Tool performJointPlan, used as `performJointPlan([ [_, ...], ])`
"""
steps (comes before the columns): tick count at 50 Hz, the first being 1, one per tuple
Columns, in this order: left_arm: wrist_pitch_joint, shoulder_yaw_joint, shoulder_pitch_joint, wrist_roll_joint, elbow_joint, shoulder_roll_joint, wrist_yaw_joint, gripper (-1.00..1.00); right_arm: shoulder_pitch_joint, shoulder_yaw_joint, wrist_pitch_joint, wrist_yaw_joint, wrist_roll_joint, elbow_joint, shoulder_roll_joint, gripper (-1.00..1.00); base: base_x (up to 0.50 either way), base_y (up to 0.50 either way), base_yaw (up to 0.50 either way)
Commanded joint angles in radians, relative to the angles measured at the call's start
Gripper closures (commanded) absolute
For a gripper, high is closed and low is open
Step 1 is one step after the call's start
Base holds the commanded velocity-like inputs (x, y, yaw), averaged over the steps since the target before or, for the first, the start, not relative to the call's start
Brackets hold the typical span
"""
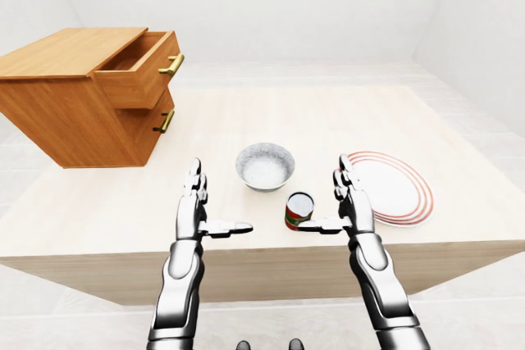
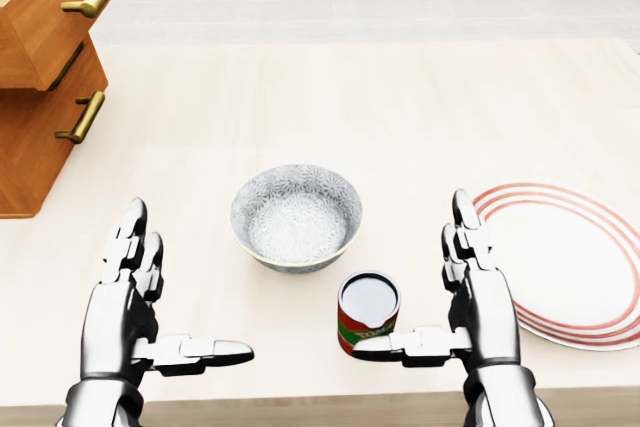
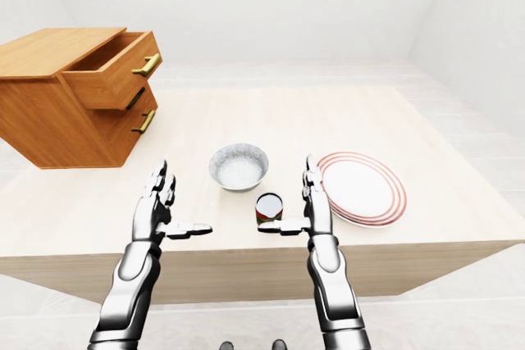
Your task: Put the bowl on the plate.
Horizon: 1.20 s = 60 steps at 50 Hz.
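White walls and a pale floor are framing the left-eye view, with a light wooden table (image 1: 344, 116) filling the middle. A wooden drawer cabinet (image 1: 74, 112) is sitting at its left with the top drawer pulled out. The bowl (image 1: 265, 166) is resting on the table near the centre, well apart from the red-rimmed plate (image 1: 394, 190) on the right. A small can (image 1: 299, 210) is standing between them, a bit lower in the view.

The head view is looking down and showing the hands best. The left hand (image 2: 125, 312) and right hand (image 2: 480, 297) are both hovering near the table's bottom edge, fingers spread, thumbs pointing inward, gripping nothing. The right thumb is sitting right by the can; touching or not, I can't tell. This view is cropping the plate and most of the cabinet.

The right-eye view is giving the whole plate and the room again, nothing new otherwise.

My read: the grab isn't started yet. Next, a hand is going to need to close on the bowl's rim, then carry it rightward clear of that can.
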<state>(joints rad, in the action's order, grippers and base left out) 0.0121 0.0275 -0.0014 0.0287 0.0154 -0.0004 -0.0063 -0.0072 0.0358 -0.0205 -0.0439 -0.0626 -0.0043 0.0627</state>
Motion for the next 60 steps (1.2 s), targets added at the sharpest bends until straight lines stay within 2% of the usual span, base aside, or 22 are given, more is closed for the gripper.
performJointPlan([
  [1, -0.048, 0.005, 0.037, -0.004, 0.066, 0.022, -0.042, -1.00, -0.008, 0.006, 0.009, -0.005, -0.048, 0.025, 0.040, -1.00, 0.00, 0.00, 0.00],
  [4, -0.074, 0.007, 0.045, -0.011, 0.112, 0.024, -0.039, -1.00, 0.002, -0.028, 0.032, 0.024, -0.029, -0.005, 0.014, -1.00, 0.00, 0.00, 0.00],
  [9, -0.099, 0.020, 0.035, -0.007, 0.132, 0.025, -0.041, -1.00, 0.027, -0.057, 0.060, 0.076, -0.018, -0.057, -0.007, -1.00, 0.00, 0.00, 0.00],
  [19, -0.099, 0.050, 0.074, 0.029, 0.254, 0.030, -0.063, -1.00, 0.062, -0.076, 0.108, 0.116, 0.001, -0.155, -0.027, -1.00, 0.00, -0.29, 0.00],
  [29, -0.099, 0.074, 0.090, 0.043, 0.300, 0.030, -0.076, -1.00, 0.068, -0.077, 0.098, 0.114, 0.036, -0.170, -0.037, -1.00, 0.00, -0.50, 0.00],
  [38, -0.099, 0.084, 0.091, 0.045, 0.290, 0.030, -0.081, -1.00, 0.073, -0.084, 0.108, 0.125, 0.032, -0.199, -0.039, -1.00, 0.00, -0.50, 0.00],
  [47, -0.099, 0.130, 0.102, 0.084, 0.358, 0.040, -0.102, -1.00, 0.076, -0.093, 0.108, 0.133, 0.027, -0.204, -0.038, -1.00, 0.00, -0.50, 0.00],
  [53, -0.099, 0.117, 0.106, 0.062, 0.326, 0.031, -0.106, -1.00, 0.073, -0.095, 0.108, 0.133, 0.027, -0.200, -0.040, -1.00, 0.00, -0.50, 0.00],
  [55, -0.099, 0.117, 0.113, 0.059, 0.263, 0.026, -0.118, -1.00, 0.071, -0.091, 0.108, 0.134, 0.032, -0.181, -0.041, -1.00, 0.00, -0.50, 0.00],
  [57, -0.099, 0.122, 0.105, 0.069, 0.327, 0.035, -0.112, -1.00, 0.072, -0.090, 0.100, 0.132, 0.034, -0.177, -0.042, -1.00, 0.00, -0.50, 0.00],
  [60, -0.099, 0.132, 0.102, 0.075, 0.338, 0.037, -0.111, -1.00, 0.074, -0.090, 0.108, 0.132, 0.033, -0.197, -0.041, -1.00, 0.00, -0.49, 0.00],
])
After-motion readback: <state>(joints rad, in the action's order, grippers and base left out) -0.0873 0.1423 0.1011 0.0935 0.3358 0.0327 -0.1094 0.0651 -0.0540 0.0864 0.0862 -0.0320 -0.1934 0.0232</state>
